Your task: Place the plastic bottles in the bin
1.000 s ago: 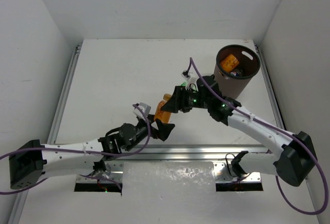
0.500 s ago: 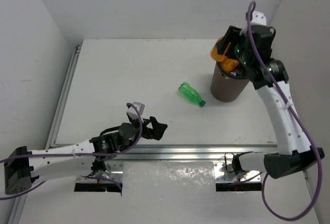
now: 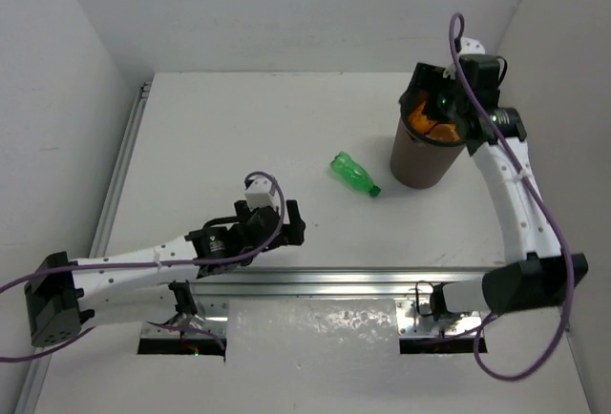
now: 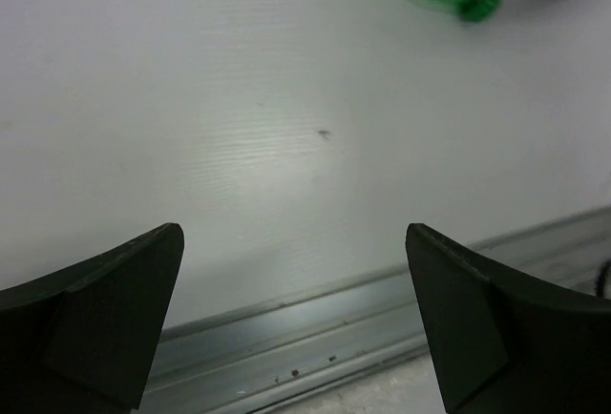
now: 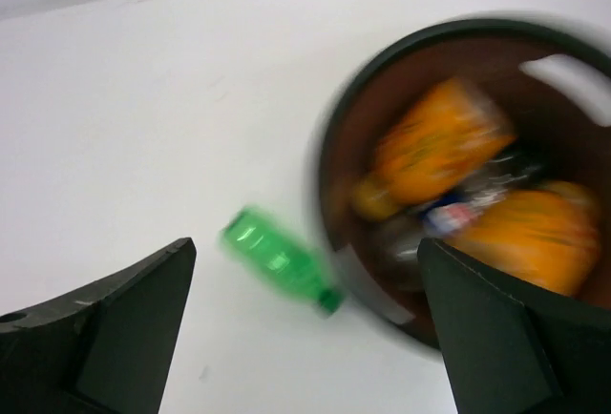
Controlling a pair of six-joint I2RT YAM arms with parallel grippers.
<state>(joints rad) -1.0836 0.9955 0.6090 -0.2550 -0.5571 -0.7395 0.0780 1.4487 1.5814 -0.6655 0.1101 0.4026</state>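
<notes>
- Evidently the right arm's jaws hung spread wide above the bin (image 3: 418,164) with nothing between them.
- Inside lay orange bottles (image 5: 434,156) and what may have been a clear labelled one. The wrist view was too blurred to be sure of the count.
- Only the green bottle (image 3: 351,173) showed on the table (image 3: 239,128). It lay on its side near the bin's left, apart from the wall, with its cap pointing toward the near right.
- The left arm's jaws were also spread and empty, low over the table close to the near rail (image 4: 315,309). The green bottle was well ahead of them, at the far edge of their view.
- The step in hand read as fetching that last bottle, and either arm seemed placed to reach it.
- A sound approach was from above, with the jaws turned across the bottle's width rather than along its length.
- The grip belonged on the fat middle of the body, not the tapering neck, where the jaws would likely slip.
- Being round and light, the bottle could roll, so both sides needed to be met together and squarely.
- The lift had to clear the bin's thick rim, and the release was best made over the middle of the opening.
</notes>
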